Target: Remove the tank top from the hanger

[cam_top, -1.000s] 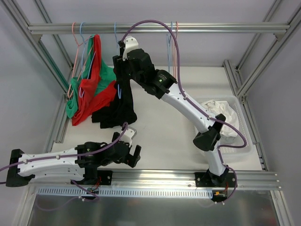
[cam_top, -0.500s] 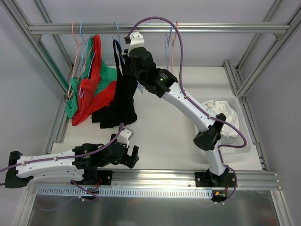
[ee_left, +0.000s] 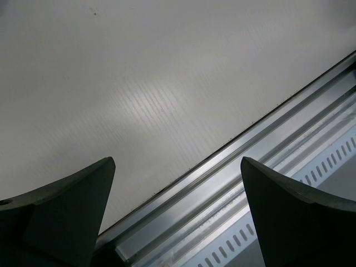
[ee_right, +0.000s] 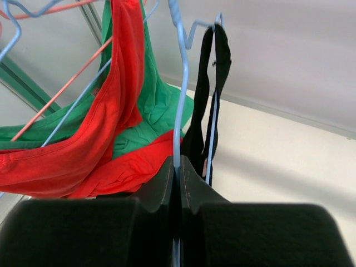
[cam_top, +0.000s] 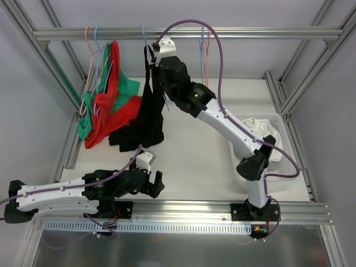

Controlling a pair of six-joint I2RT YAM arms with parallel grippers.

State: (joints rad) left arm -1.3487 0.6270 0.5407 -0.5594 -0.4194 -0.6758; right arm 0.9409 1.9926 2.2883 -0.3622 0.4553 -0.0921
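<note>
A black tank top (cam_top: 146, 114) hangs from a light blue wire hanger (cam_top: 146, 40) under the top rail. My right gripper (cam_top: 157, 60) is up beside it, shut on the hanger's wire. In the right wrist view the blue hanger (ee_right: 179, 83) runs down between the closed fingertips of the right gripper (ee_right: 179, 167), and the black tank top's straps (ee_right: 214, 83) loop over the hanger just right of the grip. My left gripper (cam_top: 158, 184) rests low near the table's front edge. It is open, and the left wrist view shows nothing between the jaws of the left gripper (ee_left: 178, 162).
Red and green tops (cam_top: 108, 103) hang on hangers at the left, close against the black one. More hangers (cam_top: 204, 55) dangle from the overhead rail (cam_top: 250, 33). A white bin (cam_top: 281, 172) with white clothes sits at the right. A metal rail (ee_left: 267, 161) runs along the table's front.
My right gripper has shut on the blue hanger and shifted it and the black tank top up and to the right. My left arm drew back slightly to the left.
</note>
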